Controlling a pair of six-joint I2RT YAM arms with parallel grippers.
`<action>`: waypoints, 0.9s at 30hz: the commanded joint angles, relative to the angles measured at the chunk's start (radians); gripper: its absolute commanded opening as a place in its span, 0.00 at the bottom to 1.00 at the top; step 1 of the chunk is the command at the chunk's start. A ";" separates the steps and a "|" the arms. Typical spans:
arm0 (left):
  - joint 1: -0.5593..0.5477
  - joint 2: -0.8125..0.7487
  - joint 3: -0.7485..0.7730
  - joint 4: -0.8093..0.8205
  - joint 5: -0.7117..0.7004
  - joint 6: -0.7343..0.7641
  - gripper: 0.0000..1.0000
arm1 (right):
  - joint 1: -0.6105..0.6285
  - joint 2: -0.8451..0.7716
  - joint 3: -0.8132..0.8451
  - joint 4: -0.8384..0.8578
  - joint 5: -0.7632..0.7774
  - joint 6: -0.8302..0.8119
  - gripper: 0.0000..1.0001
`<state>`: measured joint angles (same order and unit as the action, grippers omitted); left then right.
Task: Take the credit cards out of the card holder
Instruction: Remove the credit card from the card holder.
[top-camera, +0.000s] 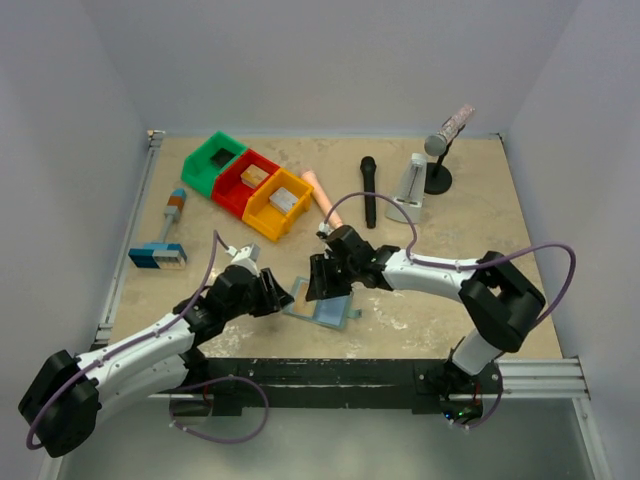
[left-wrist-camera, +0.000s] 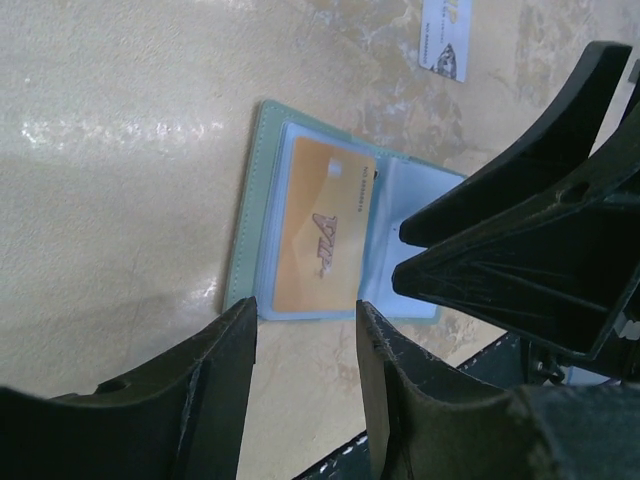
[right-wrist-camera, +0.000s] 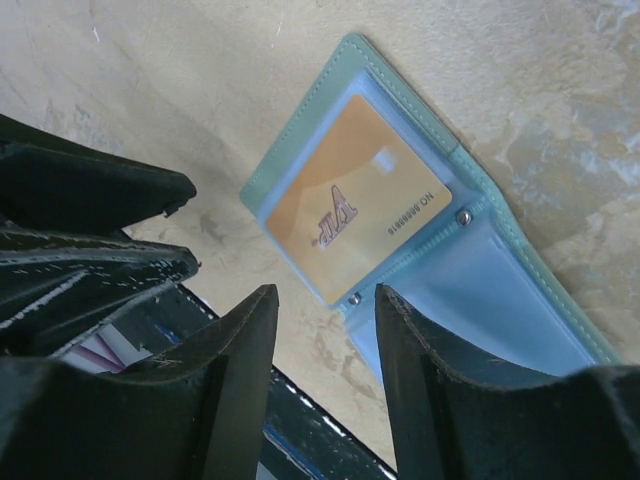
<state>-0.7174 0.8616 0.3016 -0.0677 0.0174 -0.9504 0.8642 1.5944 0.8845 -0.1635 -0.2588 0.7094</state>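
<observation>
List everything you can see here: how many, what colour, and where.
card holder: one, pale teal, lying open, near centre of table
gold credit card: one, golden-tan, in the holder's clear pocket
printed card: one, silvery-white, loose near the holder
bins: three, green, red, orange, far left
black microphone: one, far centre
silver microphone: one, on black stand, far right
pink cylinder: one, right of the bins
striped block: one, blue and white, left edge
left claw: one, black, open, by the holder
right claw: one, black, open, above the holder

My right gripper (right-wrist-camera: 325, 296) hangs parted, empty; just past its fingertips lies the open card holder (right-wrist-camera: 300, 132), golden-tan credit card (right-wrist-camera: 350, 205) pocketed.
</observation>
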 joint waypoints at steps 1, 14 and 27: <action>0.004 -0.010 -0.022 0.049 -0.013 -0.010 0.48 | 0.006 0.048 0.073 0.003 -0.020 -0.017 0.48; 0.004 -0.018 -0.050 0.051 -0.008 0.001 0.48 | 0.006 0.114 0.030 0.019 -0.040 -0.051 0.48; 0.004 -0.012 -0.065 0.083 0.024 -0.005 0.48 | 0.006 0.162 0.097 -0.062 -0.086 -0.260 0.39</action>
<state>-0.7174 0.8673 0.2481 -0.0223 0.0296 -0.9508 0.8639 1.7336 0.9360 -0.1627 -0.3141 0.5789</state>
